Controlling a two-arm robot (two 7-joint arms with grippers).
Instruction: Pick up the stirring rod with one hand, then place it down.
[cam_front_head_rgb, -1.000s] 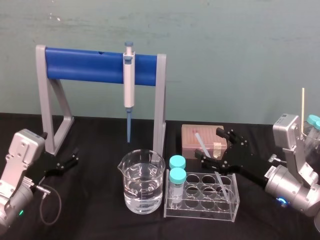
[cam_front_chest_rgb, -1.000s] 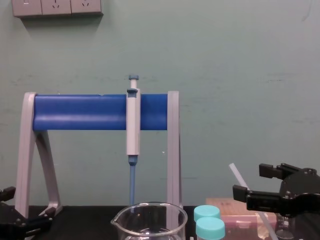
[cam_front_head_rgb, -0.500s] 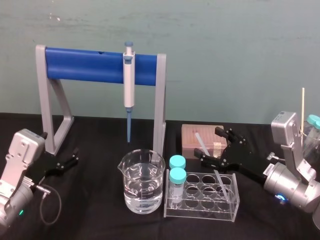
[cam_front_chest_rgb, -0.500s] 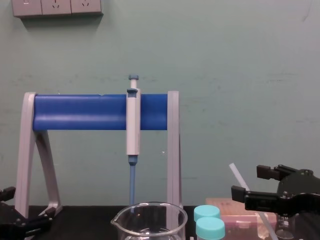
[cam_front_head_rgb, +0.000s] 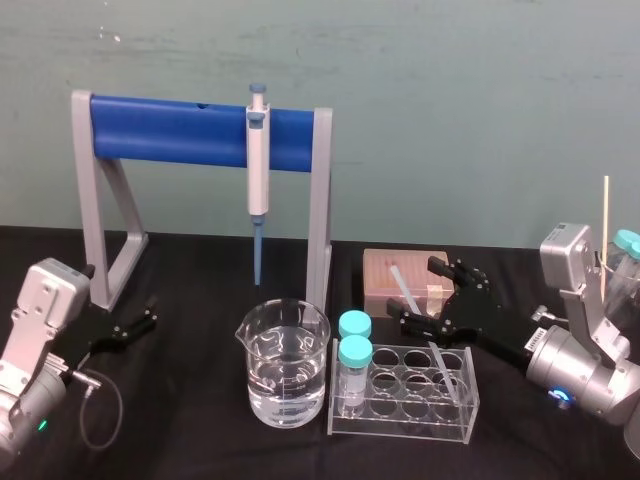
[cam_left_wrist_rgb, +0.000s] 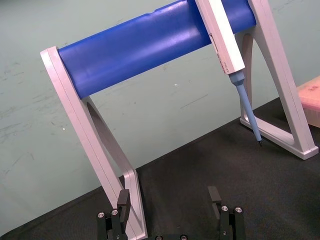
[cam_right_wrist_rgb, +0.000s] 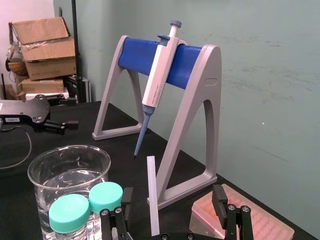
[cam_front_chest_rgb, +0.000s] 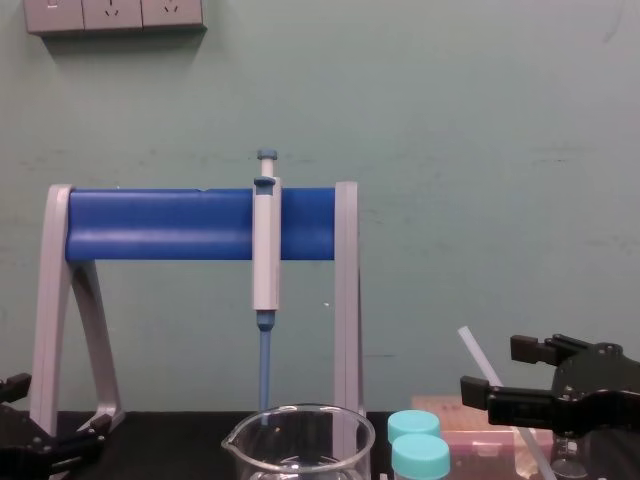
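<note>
Black tabletop (cam_front_head_rgb: 200, 440), teal wall (cam_front_head_rgb: 450, 120); right hand (cam_front_head_rgb: 420, 292) spread around stirring rod (cam_right_wrist_rgb: 153, 195) (left hand (cam_front_head_rgb: 150, 313) spread).

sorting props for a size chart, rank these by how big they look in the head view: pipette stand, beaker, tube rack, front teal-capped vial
1. pipette stand, clearly largest
2. tube rack and beaker: wider versus taller, too close to rank
3. front teal-capped vial, smallest
</note>
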